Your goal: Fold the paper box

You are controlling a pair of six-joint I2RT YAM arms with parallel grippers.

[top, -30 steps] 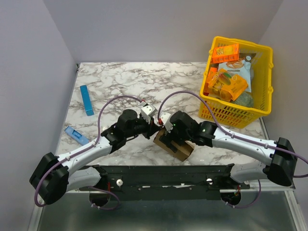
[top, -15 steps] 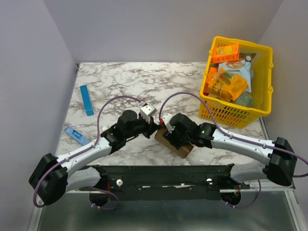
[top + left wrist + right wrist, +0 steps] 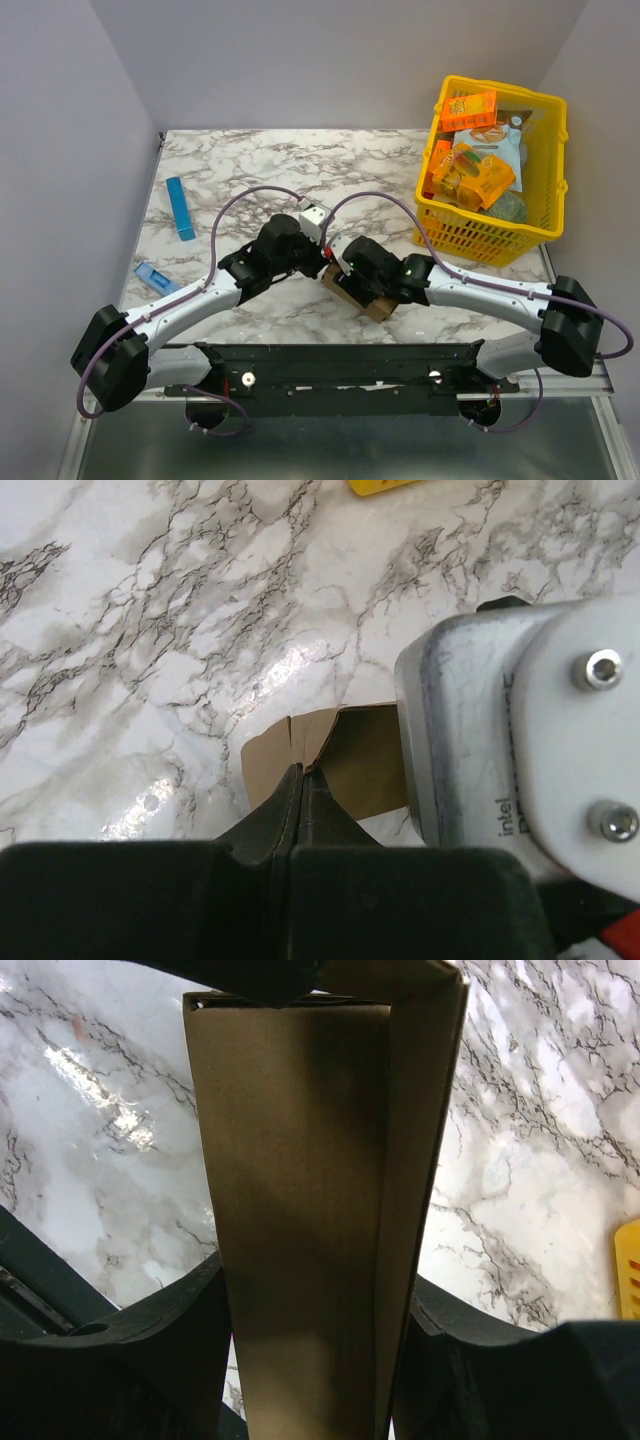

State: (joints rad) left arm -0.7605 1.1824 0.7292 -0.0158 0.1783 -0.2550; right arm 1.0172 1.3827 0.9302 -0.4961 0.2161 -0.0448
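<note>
R pincer (image 3: 312, 1312) clamps paper box (image 3: 300, 1140) sides; L pincer (image 3: 297, 783) pressed together at its edge.

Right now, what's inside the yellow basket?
On top in the yellow basket lie orange printed snack boxes, a pale snack bag and a dark greenish item. Anything beneath them, and the basket floor, is covered.
</note>
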